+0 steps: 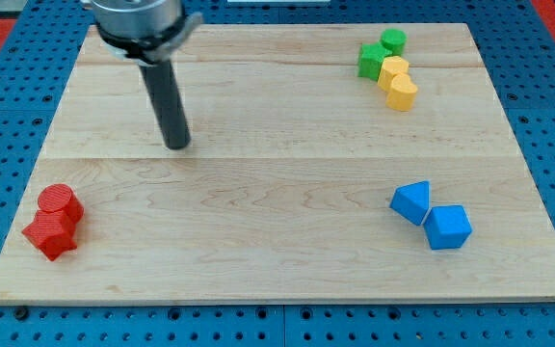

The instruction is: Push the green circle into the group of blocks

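Handless, the arm ends in a bare rod; its tip (176, 145) rests upper left on the desk (277, 251). Green circle (392, 40) already touches the upper-right group, beside the green block (372, 61) and yellow blocks (398, 82). Only a final nudge seems needed.

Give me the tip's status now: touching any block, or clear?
My tip: clear, touching nothing, on bare board at the view's upper left.
Green circle: far off at the view's top right, already against the green and yellow blocks.
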Controlling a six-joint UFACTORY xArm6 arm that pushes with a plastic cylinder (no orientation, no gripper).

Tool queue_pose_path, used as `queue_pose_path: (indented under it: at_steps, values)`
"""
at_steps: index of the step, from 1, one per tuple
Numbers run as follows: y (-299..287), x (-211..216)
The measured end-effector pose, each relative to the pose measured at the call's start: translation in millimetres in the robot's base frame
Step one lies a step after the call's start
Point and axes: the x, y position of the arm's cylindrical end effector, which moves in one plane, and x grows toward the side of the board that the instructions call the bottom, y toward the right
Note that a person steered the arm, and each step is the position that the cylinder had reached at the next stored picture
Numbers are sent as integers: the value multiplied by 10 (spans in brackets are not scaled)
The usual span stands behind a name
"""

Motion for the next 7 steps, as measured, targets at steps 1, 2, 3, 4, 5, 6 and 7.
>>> queue_pose_path:
  at_steps: [1, 2, 3, 4, 5, 6, 7]
  values:
    - [854, 35]
    - [1948, 39]
    - [3058, 40]
    - [3961, -188]
    - [4069, -759]
    - [4078, -1384]
    - [3847, -1894]
